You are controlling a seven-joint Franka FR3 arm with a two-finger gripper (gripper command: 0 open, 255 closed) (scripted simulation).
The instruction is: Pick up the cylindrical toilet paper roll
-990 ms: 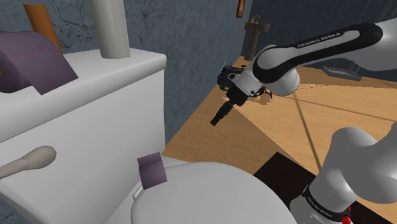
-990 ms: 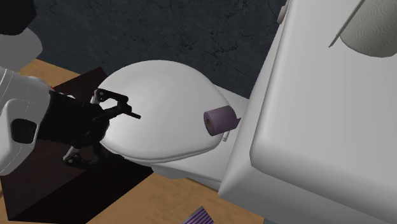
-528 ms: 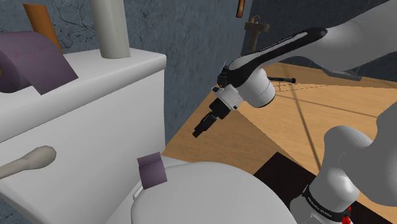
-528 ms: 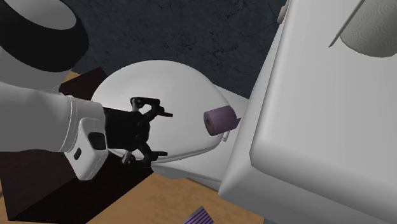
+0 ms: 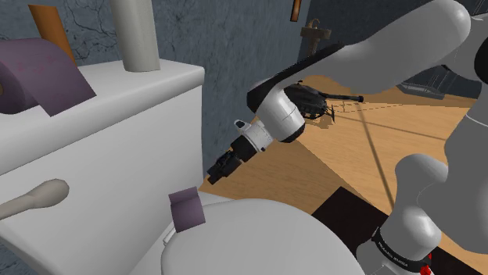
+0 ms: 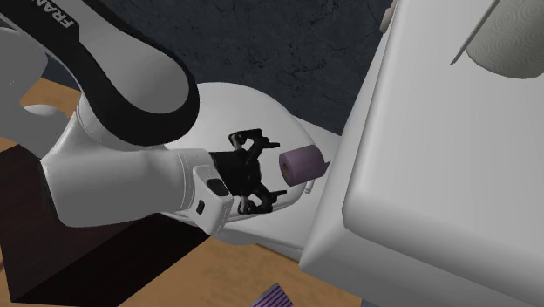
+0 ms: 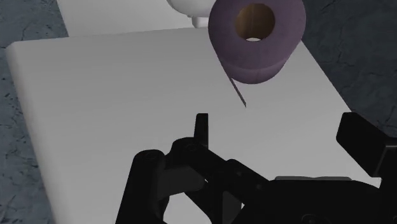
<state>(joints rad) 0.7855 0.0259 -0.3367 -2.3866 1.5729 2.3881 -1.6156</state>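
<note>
Moved: gripper [image 6: 268, 167] has swung in low over the toilet lid [image 6: 225, 109], nearer its back edge.
Roll: purple toilet paper roll [image 7: 257, 38] lies on its side at the lid's back edge, just ahead.
Jaws: spread wide, empty.
Progress: approach nearly finished; straddling, clamping and lifting remain.

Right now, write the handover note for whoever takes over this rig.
Claw: open and empty, aimed at the roll, short of it, not touching.
Purple toilet paper roll: lies on its side at the back of the closed white toilet lid, just before the tank, hollow core facing the claw.
A larger purple roll sits on the tank top; the claw is not aimed at it.
Done: approach lined up; nothing grasped.
Left: move in until the fingers straddle the roll, shut, lift.
</note>
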